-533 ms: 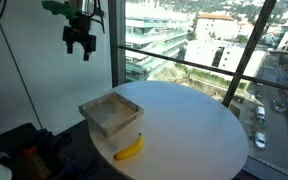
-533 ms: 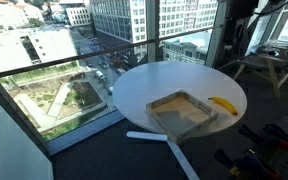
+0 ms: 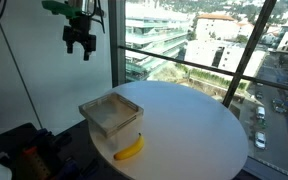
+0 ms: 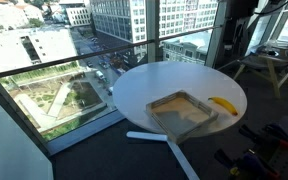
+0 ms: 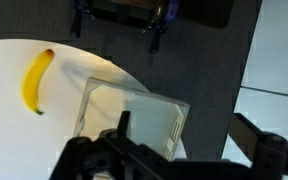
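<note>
My gripper (image 3: 80, 47) hangs high above the round white table (image 3: 194, 125), well clear of everything, with its fingers spread open and nothing between them. In the wrist view the open fingers (image 5: 184, 135) frame the scene far below. A clear square plastic bin (image 3: 111, 115) stands on the table near its edge; it also shows in an exterior view (image 4: 182, 110) and in the wrist view (image 5: 129, 120). A yellow banana (image 3: 130, 150) lies on the table next to the bin, and shows in an exterior view (image 4: 222, 104) and in the wrist view (image 5: 34, 80).
Floor-to-ceiling windows (image 3: 184, 45) with dark frames stand behind the table, with city buildings beyond. A wooden stool or trestle (image 4: 264, 68) stands off to the side. Dark equipment (image 3: 24, 155) sits on the floor by the table's edge.
</note>
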